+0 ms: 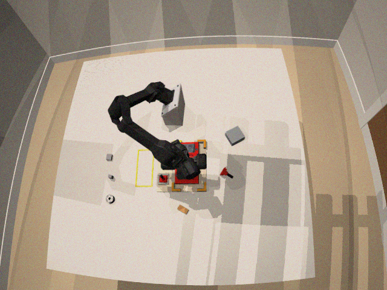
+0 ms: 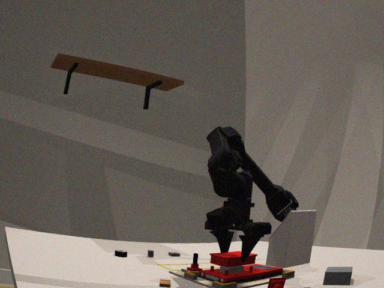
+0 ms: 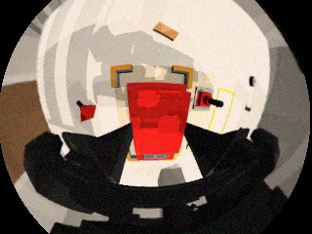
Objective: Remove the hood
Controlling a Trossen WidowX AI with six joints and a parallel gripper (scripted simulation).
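Observation:
The red hood (image 2: 224, 260) (image 3: 158, 107) is raised a little above the red toy car (image 1: 196, 145) (image 2: 263, 272), with a gap between them. A grey block (image 2: 231, 269) shows on the car under the hood. My gripper (image 2: 234, 255) (image 3: 158, 125) is shut on the hood, one finger on each long side. In the top view the arm covers the fingers. The marked area, a yellow outline (image 1: 136, 168) (image 3: 228, 112), lies on the table beside the car, with nothing inside it.
A red part with a black post (image 1: 162, 179) (image 2: 194, 267) (image 3: 204, 98) stands between car and outline. Orange brackets (image 1: 202, 188) surround the car. A red piece with a black handle (image 1: 224, 172), a grey box (image 1: 234, 135) and an orange block (image 1: 182, 209) lie around.

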